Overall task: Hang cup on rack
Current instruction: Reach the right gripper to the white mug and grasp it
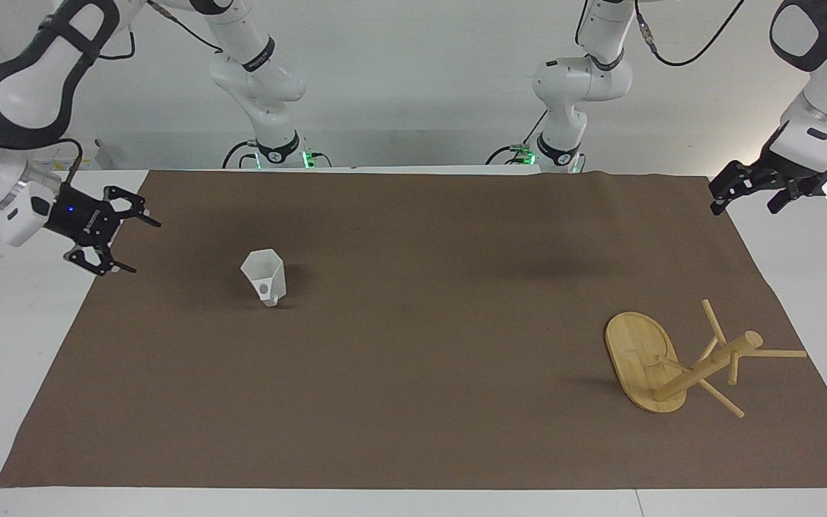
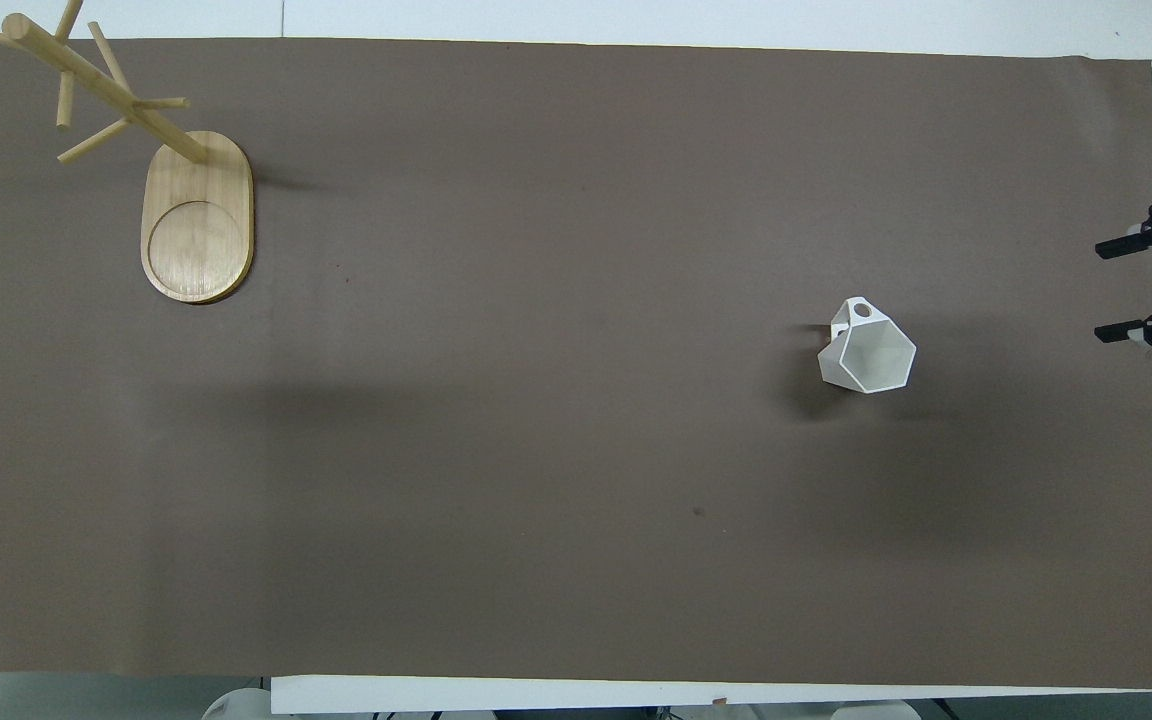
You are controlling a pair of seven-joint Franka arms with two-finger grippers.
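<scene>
Brown mat (image 1: 413, 402) is covering the table. My right gripper (image 1: 130, 244) is hovering wide over its edge; the cup (image 1: 264, 276) is standing untouched beside it, well apart from the empty rack (image 1: 661, 366). My left gripper (image 1: 747, 194) is waiting, spread.

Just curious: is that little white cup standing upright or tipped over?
Upright. The cup rests on its narrow base on the brown mat, and the overhead view looks straight into its open mouth. Its inside looks empty.

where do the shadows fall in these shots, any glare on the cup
Facing view: the cup casts a short dark shadow toward the left arm's end of the brown mat; overhead view: same shadow beside it, broad soft patches across the mat; no glare on it in either.
</scene>
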